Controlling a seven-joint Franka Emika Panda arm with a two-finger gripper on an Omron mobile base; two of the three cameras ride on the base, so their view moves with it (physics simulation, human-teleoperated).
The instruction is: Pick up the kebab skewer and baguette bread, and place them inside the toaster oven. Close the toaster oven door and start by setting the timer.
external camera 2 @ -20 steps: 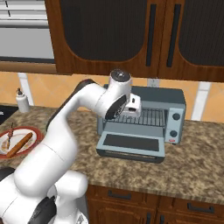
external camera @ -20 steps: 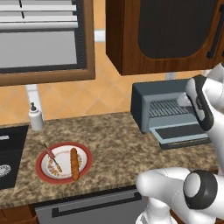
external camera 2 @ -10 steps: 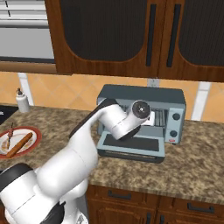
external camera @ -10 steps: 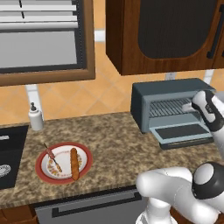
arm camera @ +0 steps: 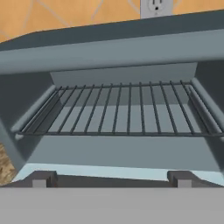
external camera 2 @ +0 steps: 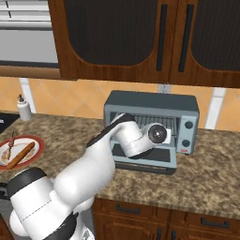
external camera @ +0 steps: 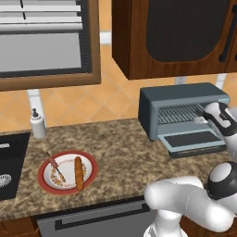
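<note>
Left base view: soap bottle [external camera: 37,125] near plate [external camera: 89,159].

My arm [external camera 2: 93,173] is glossy white all over, built from fat rounded tube segments that swell at each joint. I see dark grey, almost black, bands and round caps marking the joints: one black disc with a lighter ring sits on the wrist [external camera 2: 157,133], another dark ring wraps the big elbow ball [external camera: 224,178]. In the hand view two small dark grey finger tips [arm camera: 41,178] show as blocky, squared stubs. No cables are visible.
</note>
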